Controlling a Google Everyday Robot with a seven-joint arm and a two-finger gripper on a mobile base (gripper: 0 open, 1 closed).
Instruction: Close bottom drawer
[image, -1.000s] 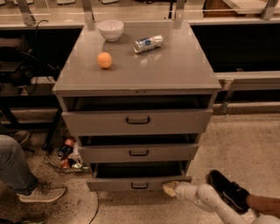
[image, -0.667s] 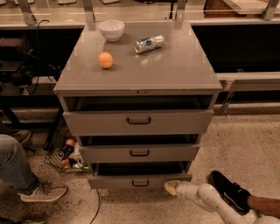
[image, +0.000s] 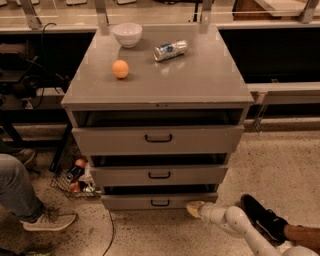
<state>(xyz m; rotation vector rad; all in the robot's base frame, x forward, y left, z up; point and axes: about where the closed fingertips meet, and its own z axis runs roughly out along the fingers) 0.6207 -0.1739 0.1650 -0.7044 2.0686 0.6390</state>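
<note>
The bottom drawer (image: 159, 202) is the lowest of three in the grey cabinet (image: 159, 92), with a short front panel and a small black handle (image: 160, 203). It stands slightly open, with a dark gap above its front. My gripper (image: 194, 208) is low at the floor, its tan tip touching or just beside the drawer front's right end. The white arm (image: 235, 225) reaches in from the lower right. The middle drawer (image: 159, 175) and top drawer (image: 158, 138) also stand slightly open.
On the cabinet top are a white bowl (image: 127, 34), an orange (image: 120, 69) and a lying can (image: 170, 50). A person's leg and shoe (image: 45, 219) are at the lower left, another shoe (image: 262, 220) at the lower right. A wire basket with cans (image: 75, 177) sits left of the cabinet.
The gripper has moved a little forward along the floor, against the bottom drawer's right end. The drawer front looks pushed slightly further in.
</note>
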